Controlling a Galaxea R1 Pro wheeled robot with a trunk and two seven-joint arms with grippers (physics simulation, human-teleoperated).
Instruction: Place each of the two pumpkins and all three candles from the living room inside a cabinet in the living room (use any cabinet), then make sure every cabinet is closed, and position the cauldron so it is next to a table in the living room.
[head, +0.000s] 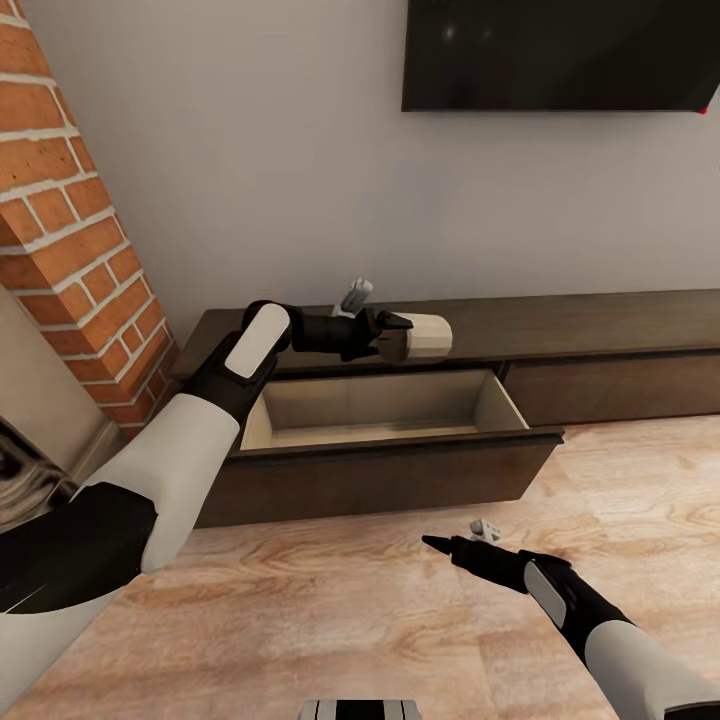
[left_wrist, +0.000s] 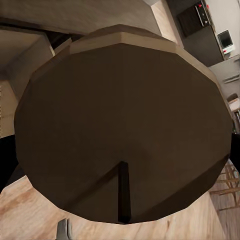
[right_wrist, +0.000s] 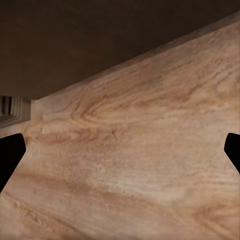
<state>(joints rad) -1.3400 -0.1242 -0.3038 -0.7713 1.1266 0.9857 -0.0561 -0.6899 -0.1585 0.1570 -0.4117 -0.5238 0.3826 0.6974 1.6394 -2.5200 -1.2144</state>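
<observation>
My left gripper (head: 392, 335) is shut on a tan candle (head: 425, 337), held on its side above the open drawer (head: 380, 410) of the low dark-brown cabinet (head: 600, 325). In the left wrist view the candle's (left_wrist: 125, 115) brown end with its short dark wick sits right before the camera. The drawer is pulled out toward me, and the part of its pale inside that shows is bare. Low over the wooden floor in front of the drawer, my right gripper (head: 440, 545) is open; its black fingertips (right_wrist: 10, 150) stand far apart with nothing between them.
A brick column (head: 70, 230) rises at the left of the cabinet. A dark TV (head: 560, 55) hangs on the wall above it. A small grey-white piece is mounted on my left wrist. Another small pale piece (head: 485, 528) is mounted on my right wrist.
</observation>
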